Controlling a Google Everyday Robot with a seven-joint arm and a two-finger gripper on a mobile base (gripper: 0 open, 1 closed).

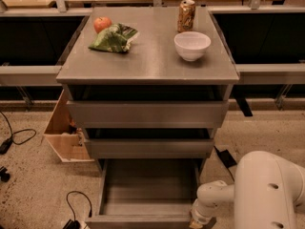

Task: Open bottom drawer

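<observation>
The grey metal cabinet has three drawers. The bottom drawer is pulled far out toward me, showing a shallow plain grey tray inside; its front edge lies at the bottom of the view. The top drawer and the middle drawer are each out a little. My white arm comes in from the lower right. The gripper is at the right end of the bottom drawer's front edge, mostly cut off by the frame's lower edge.
On the cabinet top are a red apple, a green chip bag, a white bowl and a brown can. A wooden box stands at the cabinet's left. Cables lie on the floor to the left.
</observation>
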